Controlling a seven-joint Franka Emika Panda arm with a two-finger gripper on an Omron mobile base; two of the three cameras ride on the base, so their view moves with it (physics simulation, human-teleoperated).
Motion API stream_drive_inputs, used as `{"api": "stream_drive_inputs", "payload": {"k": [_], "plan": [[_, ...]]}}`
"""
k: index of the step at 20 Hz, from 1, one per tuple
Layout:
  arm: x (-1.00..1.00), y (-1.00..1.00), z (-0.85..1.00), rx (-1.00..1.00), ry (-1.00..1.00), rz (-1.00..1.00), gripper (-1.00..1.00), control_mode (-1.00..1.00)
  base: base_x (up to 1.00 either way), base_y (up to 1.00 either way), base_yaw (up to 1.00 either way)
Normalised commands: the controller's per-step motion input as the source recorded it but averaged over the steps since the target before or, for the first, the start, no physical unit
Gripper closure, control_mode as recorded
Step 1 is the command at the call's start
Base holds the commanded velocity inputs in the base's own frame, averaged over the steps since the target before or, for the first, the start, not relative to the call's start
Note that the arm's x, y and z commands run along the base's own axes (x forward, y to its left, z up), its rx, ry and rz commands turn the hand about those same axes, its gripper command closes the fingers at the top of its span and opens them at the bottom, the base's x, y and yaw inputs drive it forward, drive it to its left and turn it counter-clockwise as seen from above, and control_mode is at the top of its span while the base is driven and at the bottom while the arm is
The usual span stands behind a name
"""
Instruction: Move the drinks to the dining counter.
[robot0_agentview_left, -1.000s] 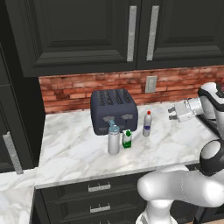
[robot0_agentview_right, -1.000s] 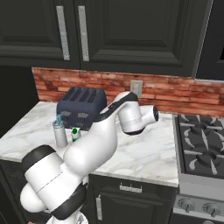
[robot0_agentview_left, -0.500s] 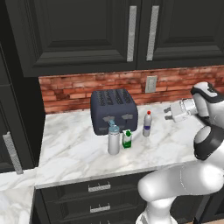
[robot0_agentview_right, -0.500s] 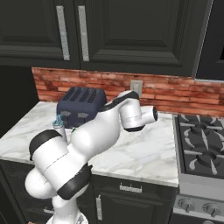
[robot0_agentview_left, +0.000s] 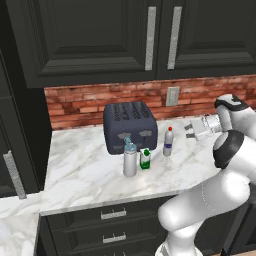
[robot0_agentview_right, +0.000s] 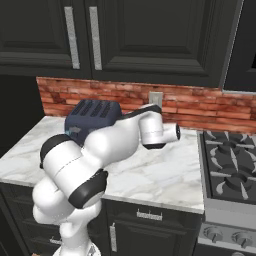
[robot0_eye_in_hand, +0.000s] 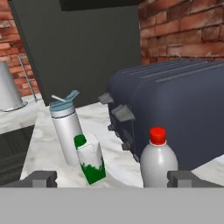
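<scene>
Three drinks stand on the marble worktop in front of the toaster. They are a grey metal bottle with a light-blue cap, a green-and-white carton, and a pale grey red-capped bottle. My gripper hovers level with the drinks, a short way right of the red-capped bottle and pointing at it. Its jaws are open and wide apart, holding nothing. In the right base view my arm hides the drinks. The dining counter is out of view.
A dark blue-grey toaster stands right behind the drinks, against the brick wall. A gas stove lies to the right of the worktop. A grey paper-towel roll stands beyond the worktop's left end. Dark cabinets hang overhead.
The hand has crept left toward the red-capped bottle while the arm's elbow swung round. The jaws stayed open and the drinks did not move.
</scene>
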Motion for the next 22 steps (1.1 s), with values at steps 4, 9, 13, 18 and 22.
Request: {"api": "stream_drive_inputs", "payload": {"k": [4, 9, 13, 18, 22], "plan": [[0.14, 0.0, -0.13, 0.08, 0.0, 0.0, -1.0, -1.0, 0.0, 0.0, 0.0], [0.1, 0.0, -0.09, 0.03, 0.0, -0.02, -1.0, -1.0, 0.0, 0.0, 0.0], [0.07, 0.0, 0.0, 0.0, 0.0, -0.04, -1.0, -1.0, 0.0, 0.0, 0.0], [0.11, 0.0, 0.0, 0.0, 0.0, -0.03, -1.0, -1.0, 0.0, 0.0, 0.0], [0.1, 0.0, -0.01, 0.0, 0.0, -0.05, -1.0, -1.0, 0.0, 0.0, 0.0]]}}
